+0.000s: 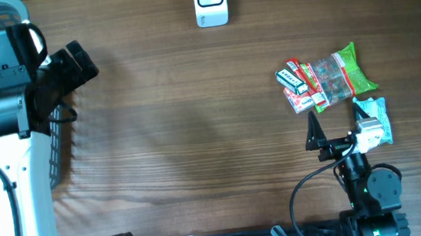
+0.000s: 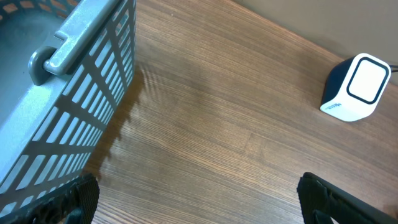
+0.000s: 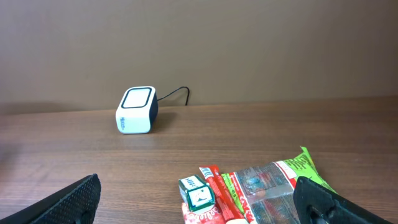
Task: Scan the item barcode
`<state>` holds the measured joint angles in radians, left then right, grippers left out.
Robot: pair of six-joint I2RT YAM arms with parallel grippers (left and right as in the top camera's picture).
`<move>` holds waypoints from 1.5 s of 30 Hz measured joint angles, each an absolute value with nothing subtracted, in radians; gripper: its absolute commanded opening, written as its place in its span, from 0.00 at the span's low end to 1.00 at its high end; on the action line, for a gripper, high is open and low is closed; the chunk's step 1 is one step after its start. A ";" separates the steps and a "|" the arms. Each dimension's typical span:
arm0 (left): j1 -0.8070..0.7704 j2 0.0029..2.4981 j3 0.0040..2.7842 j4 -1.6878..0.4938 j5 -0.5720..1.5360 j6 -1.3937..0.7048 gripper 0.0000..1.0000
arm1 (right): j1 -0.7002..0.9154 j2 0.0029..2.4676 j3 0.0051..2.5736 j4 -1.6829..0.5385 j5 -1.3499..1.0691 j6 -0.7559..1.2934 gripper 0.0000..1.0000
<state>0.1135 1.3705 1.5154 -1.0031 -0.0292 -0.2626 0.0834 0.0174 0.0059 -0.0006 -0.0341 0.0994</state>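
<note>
My right pincer (image 1: 341, 131) is released, jaws spread wide and grasping nothing, low over the brown wooden table (image 1: 181, 136). Just ahead of it lies the heap of goods: a clear packet with a green header (image 1: 343, 74), red-and-white sachets (image 1: 307, 98) and a small green-and-white carton (image 1: 292, 78), all touching. A pale blue packet (image 1: 375, 110) lies beside my right finger. The white barcode scanner with dark sides (image 1: 210, 2) stands at the far edge, well apart. My left pincer (image 1: 72, 68) is also released and empty, at the rim of the grey slatted plastic basket (image 2: 81, 68).
</note>
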 measured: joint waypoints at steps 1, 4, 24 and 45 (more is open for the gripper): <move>0.113 1.370 1.515 -1.003 -0.030 -0.263 1.00 | 0.083 0.017 0.006 -0.001 -0.034 0.099 1.00; 0.113 1.370 1.515 -1.003 -0.029 -0.263 1.00 | 0.083 0.017 0.006 -0.001 -0.034 0.099 1.00; 0.113 0.682 1.526 -1.007 -0.029 -0.263 1.00 | 0.083 0.017 0.006 -0.001 -0.038 0.099 1.00; -0.015 0.129 1.288 -1.137 -0.033 -0.259 1.00 | 0.083 0.017 0.006 -0.001 -0.038 0.099 1.00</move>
